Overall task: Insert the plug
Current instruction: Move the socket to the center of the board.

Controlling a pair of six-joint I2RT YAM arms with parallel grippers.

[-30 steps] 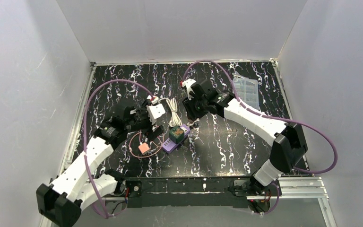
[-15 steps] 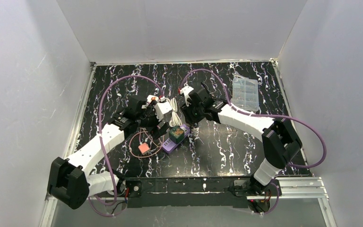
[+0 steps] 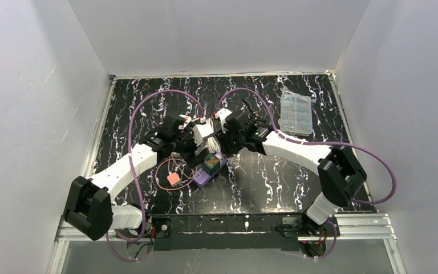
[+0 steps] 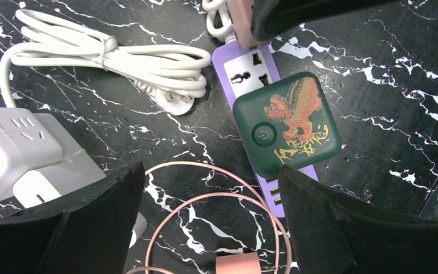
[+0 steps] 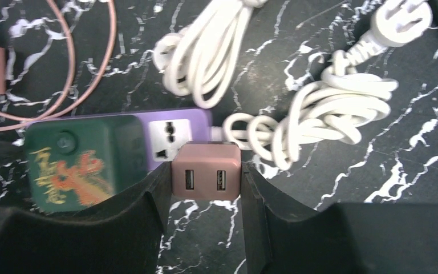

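A purple power strip (image 3: 201, 178) lies at the table's middle, with a green adapter (image 4: 286, 123) plugged into it and one free socket (image 4: 250, 64) beside that. My right gripper (image 5: 205, 191) is shut on a pink two-port USB charger (image 5: 206, 170). It holds the charger at the strip's far end, next to the free socket (image 5: 168, 138). The charger also shows in the left wrist view (image 4: 239, 20). My left gripper (image 4: 211, 188) is open and empty, its fingers straddling the strip's near end and a pink cable loop (image 4: 165, 171).
A bundled white cord (image 4: 120, 60) and its plug lie left of the strip, joined to a white cube socket (image 4: 17, 145). A second white cord bundle (image 5: 319, 108) lies behind the strip. A pink cable block (image 3: 173, 178) sits front left, and a clear plastic box (image 3: 295, 113) back right.
Both arms have moved in toward the power strip. The left gripper came right over the strip's near end, and the right gripper brought the charger down-left to the strip's far end.
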